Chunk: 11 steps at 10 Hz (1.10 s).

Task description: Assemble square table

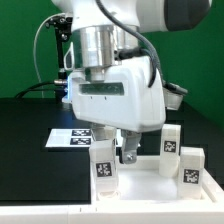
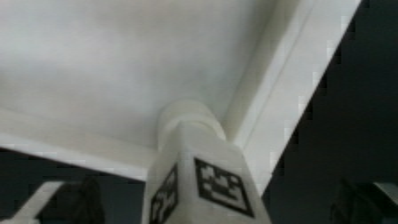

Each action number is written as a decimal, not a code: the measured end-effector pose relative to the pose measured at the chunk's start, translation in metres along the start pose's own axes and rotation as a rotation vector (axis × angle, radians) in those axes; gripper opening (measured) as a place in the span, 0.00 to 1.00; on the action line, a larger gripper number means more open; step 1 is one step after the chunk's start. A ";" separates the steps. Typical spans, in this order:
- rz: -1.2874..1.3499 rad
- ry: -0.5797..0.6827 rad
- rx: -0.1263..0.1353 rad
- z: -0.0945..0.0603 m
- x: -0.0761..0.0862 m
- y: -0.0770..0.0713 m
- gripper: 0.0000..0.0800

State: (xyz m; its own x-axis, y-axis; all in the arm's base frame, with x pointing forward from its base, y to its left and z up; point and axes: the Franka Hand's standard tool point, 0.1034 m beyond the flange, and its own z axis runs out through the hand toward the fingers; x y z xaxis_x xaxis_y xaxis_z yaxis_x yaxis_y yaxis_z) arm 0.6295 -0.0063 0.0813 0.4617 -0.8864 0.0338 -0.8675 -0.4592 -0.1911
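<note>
The table top [image 1: 140, 165] lies low in the frame on the black bench [image 1: 30, 120], legs [image 1: 103, 168] upright at its corners. The fingers [image 1: 128, 152] seem open by the leftmost leg [image 2: 199, 170], probably about to grip it; next likely twisting.

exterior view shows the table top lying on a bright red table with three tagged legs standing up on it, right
Not quite: the table is black, not red, as the exterior view shows. The rest holds: the white table top lies flat on it, with three tagged legs standing upright on it, and the gripper reaches down among them.
</note>
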 end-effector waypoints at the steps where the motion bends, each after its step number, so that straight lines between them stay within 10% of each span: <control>1: -0.066 0.001 -0.002 0.000 0.000 0.000 0.81; 7: -0.715 0.041 -0.052 -0.006 0.010 -0.010 0.81; 11: -0.554 0.043 -0.047 -0.005 0.010 -0.010 0.36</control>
State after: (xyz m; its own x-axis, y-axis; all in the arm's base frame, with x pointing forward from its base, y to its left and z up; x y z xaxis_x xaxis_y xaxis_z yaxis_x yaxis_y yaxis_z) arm 0.6419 -0.0108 0.0887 0.8441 -0.5126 0.1569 -0.5049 -0.8586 -0.0891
